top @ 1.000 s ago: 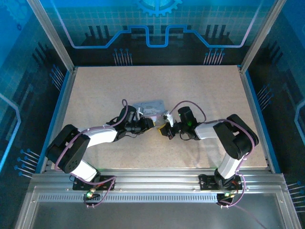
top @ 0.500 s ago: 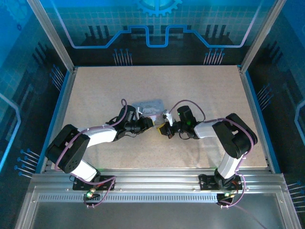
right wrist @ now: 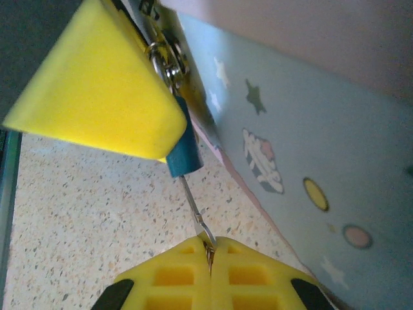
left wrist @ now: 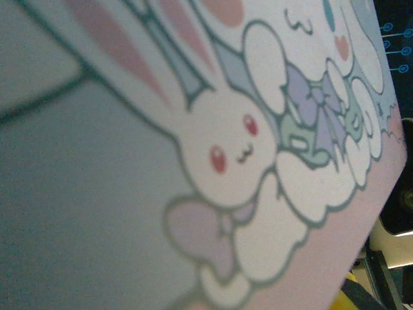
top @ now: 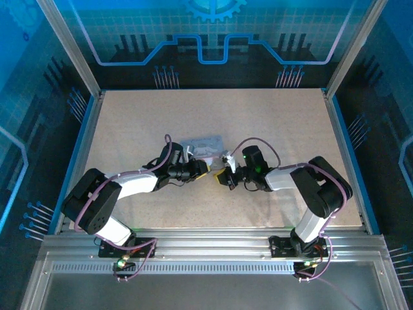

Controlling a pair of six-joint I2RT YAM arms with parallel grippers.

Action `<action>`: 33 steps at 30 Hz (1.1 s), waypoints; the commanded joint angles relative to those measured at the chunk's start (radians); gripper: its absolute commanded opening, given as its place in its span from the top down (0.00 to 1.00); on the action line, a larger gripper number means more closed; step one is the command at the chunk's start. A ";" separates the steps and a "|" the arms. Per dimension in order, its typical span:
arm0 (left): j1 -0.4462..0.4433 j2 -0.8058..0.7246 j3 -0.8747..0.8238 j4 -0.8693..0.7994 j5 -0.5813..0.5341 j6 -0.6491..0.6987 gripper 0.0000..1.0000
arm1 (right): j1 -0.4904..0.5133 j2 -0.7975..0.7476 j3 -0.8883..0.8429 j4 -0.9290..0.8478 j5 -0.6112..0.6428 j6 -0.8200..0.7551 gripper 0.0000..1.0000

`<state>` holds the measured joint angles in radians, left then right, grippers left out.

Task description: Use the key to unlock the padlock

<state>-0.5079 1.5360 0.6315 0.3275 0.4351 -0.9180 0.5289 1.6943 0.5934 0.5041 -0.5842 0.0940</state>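
Since the earlier frame, the right arm's elbow has been shifted slightly toward the table's right edge, while both end effectors and the tin have been left about where they were.

From above, the left end effector (top: 199, 170) and the right end effector (top: 226, 177) are seen tip to tip near the middle of the pale speckled table (top: 271, 116), just in front of the grey-blue rectangular tin box (top: 203, 142). What lies between them is too small to be made out there, and neither opening can be judged.

That detail is supplied by the right wrist view. The tiny dark teal padlock (right wrist: 184, 155) is seen just beside the tin's starred side wall, touching a large yellow finger pad (right wrist: 97, 90) of the left end effector. A small silvery metal part (right wrist: 168, 61) above it is half hidden behind that pad. A thin silvery metal key (right wrist: 197, 213) runs from the padlock's lower end into the right end effector's yellow fingers (right wrist: 171, 271), which are pressed tightly together on it. The key's head is hidden between them.

Whether the left end effector is clamped on anything cannot be told, since one pad alone is shown and it is cut off by the frame edge. From the left wrist, a blurred cartoon rabbit (left wrist: 226, 155) on the tin's lid is seen at very close range, cropped at the top.
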 commanded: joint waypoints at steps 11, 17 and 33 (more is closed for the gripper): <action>0.020 -0.049 -0.004 0.035 0.056 0.013 0.75 | 0.018 0.003 0.008 0.041 -0.023 -0.003 1.00; 0.020 -0.052 -0.004 0.028 0.055 0.017 0.75 | 0.022 0.013 0.029 0.035 -0.018 -0.002 1.00; 0.020 -0.048 -0.014 0.043 0.059 0.009 0.75 | 0.025 0.051 0.084 0.000 -0.001 -0.006 1.00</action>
<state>-0.4820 1.5227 0.6304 0.3222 0.4488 -0.9180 0.5388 1.7229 0.6422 0.4957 -0.5842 0.0925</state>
